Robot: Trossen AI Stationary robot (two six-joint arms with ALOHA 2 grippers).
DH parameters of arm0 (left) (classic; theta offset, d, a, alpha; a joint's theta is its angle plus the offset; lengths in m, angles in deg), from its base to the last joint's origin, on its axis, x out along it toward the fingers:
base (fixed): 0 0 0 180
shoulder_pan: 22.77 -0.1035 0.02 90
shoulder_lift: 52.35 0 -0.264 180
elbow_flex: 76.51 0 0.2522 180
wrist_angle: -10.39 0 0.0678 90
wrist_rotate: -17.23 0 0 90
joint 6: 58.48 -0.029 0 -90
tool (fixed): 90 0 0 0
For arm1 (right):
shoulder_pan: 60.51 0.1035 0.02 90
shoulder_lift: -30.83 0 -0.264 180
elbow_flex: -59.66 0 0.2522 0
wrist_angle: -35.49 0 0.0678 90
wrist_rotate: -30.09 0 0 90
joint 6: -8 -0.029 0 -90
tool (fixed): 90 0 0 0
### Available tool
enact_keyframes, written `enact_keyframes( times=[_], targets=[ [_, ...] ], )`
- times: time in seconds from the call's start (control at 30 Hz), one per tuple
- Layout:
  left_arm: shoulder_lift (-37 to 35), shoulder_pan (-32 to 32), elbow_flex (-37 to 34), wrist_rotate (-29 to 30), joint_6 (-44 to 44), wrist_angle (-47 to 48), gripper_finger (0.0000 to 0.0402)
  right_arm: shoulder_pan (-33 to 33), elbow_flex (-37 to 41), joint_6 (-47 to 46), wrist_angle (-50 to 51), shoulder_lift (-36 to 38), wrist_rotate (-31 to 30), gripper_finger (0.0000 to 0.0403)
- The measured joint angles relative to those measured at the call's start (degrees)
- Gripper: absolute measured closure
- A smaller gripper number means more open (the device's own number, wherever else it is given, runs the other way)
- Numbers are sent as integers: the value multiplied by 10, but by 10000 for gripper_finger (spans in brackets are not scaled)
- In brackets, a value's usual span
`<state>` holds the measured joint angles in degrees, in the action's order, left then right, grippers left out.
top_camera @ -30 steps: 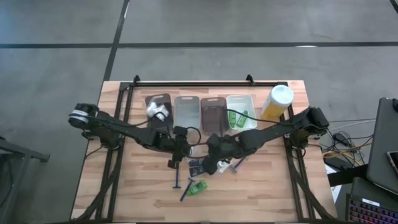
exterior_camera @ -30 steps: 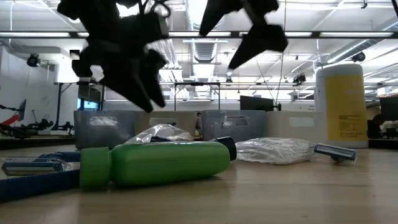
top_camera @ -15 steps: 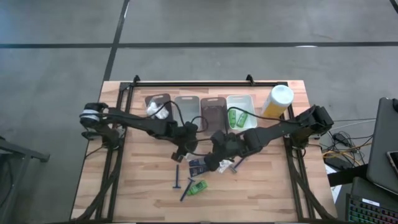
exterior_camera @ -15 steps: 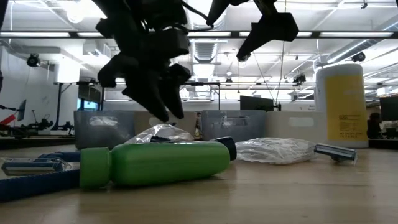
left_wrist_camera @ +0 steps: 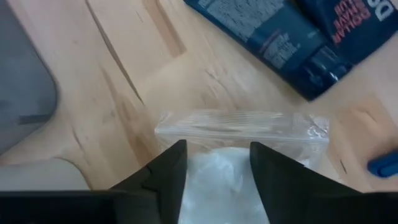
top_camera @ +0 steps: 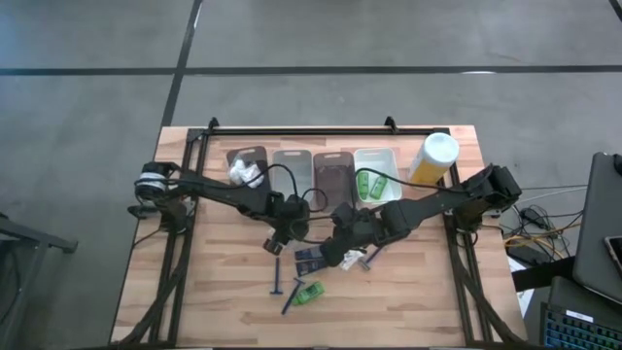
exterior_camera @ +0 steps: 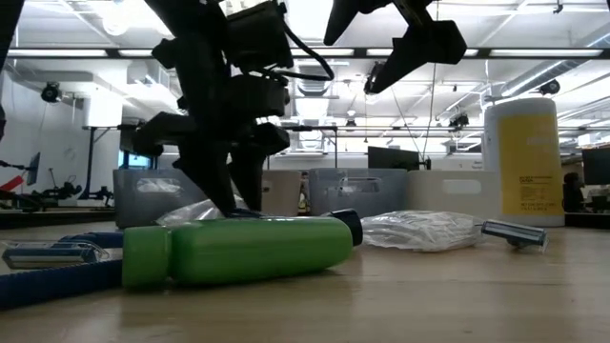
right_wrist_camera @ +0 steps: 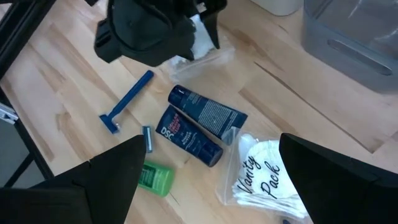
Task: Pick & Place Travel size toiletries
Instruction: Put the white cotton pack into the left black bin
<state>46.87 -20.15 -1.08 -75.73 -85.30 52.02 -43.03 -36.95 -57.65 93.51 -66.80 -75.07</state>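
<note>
Where the high view looks down, the left tool [top_camera: 279, 240] sits low at mid-table, the right tool [top_camera: 335, 255] above two dark tubes [top_camera: 309, 258]. In the left wrist view, parted fingers [left_wrist_camera: 166, 171] straddle a white bundle's clear wrapper [left_wrist_camera: 239, 127], not yet clamped. In the right wrist view, wide-apart fingers [right_wrist_camera: 109, 171] frame tubes, razor [right_wrist_camera: 127, 101], green bottle [right_wrist_camera: 153, 178].

A table [top_camera: 224, 292] of pale, matt wood planks with visible grain is shown. A white puffy bundle [left_wrist_camera: 239, 134] is wrapped in clear, crinkled, glossy plastic film. Two dark tubes [right_wrist_camera: 205, 115] are seen with a smooth satin finish. A green mini bottle [exterior_camera: 238, 250] appears in smooth, matt plastic.
</note>
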Motion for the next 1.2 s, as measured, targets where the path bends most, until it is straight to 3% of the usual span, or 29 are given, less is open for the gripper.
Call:
enact_keyframes(
  times=[0.4, 0.93, 1.07, 1.2],
  targets=[
    [-6, 5, 0, 0, 10, 27, 389, 0, 0, -6, -1, 0, -13, 39],
    [-114, 58, 44, 82, 87, 103, 400, 12, -3, -1, -2, 0, -13, 39],
    [-149, 59, 68, 137, 129, 144, 400, 12, -3, 9, -2, 0, -13, 39],
    [-194, 48, 78, 239, 193, 175, 401, 14, -3, 18, -2, 3, -14, 39]
  ],
)
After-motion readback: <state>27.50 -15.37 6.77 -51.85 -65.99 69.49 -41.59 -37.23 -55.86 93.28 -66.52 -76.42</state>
